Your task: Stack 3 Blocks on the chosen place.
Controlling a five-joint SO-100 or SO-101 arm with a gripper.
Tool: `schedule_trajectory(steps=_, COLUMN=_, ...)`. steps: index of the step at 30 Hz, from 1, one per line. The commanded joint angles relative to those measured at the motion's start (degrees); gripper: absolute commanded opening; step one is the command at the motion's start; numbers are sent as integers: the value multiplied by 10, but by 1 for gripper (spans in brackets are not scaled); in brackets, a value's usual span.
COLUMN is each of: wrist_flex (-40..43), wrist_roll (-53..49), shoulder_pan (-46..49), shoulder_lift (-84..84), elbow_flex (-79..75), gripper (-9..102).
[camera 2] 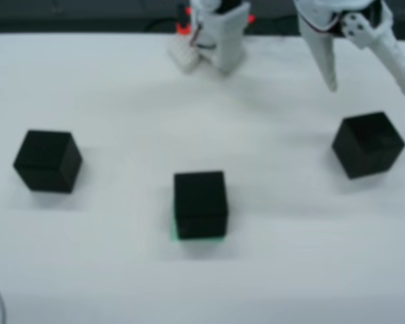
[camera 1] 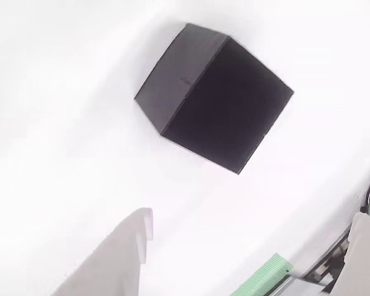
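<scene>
Nearest your wrist lens are the 2 pale fingers (camera 1: pixel 120 259) of the gripper (camera 1: pixel 253 246), spread wide and empty; 1 black block (camera 1: pixel 213 95) sits straight ahead on the white table (camera 1: pixel 49 92), turned corner-on to them.

In the standing view, the gripper (camera 2: pixel 368 84) hovers just above that right-hand block (camera 2: pixel 368 144). Another block (camera 2: pixel 200 204) already covers the green patch (camera 2: pixel 173 233); the third block (camera 2: pixel 47 160) waits far left.

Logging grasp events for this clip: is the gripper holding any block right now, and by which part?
Nothing is held. The gripper is open, poised above the right block without touching it.
</scene>
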Motion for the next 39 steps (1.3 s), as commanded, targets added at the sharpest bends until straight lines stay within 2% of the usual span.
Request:
schedule_trajectory(steps=1, wrist_flex=9, wrist_roll=82, shoulder_pan=-9, shoulder_lift=-16, elbow_flex=-43, gripper=39)
schedule_trajectory(steps=7, wrist_flex=44, wrist_roll=131, shoulder_pan=-22, shoulder_lift=-57, elbow_flex=-51, gripper=40)
schedule_trajectory(steps=13, wrist_flex=-4, wrist_roll=237, shoulder_pan=-34, shoulder_lift=-72, elbow_flex=-40, gripper=39)
schedule_trajectory(steps=18, wrist_flex=-71, wrist_roll=258, shoulder_pan=-40, shoulder_lift=-117, elbow_flex=-25, gripper=39)
schedule_trajectory(steps=23, wrist_flex=-76, wrist_roll=275, shoulder_pan=-45, shoulder_lift=-186, elbow_flex=-61, gripper=39)
schedule_trajectory(steps=39, wrist_flex=-102, wrist_roll=289, shoulder_pan=-49, shoulder_lift=-261, elbow_flex=-77, gripper=38)
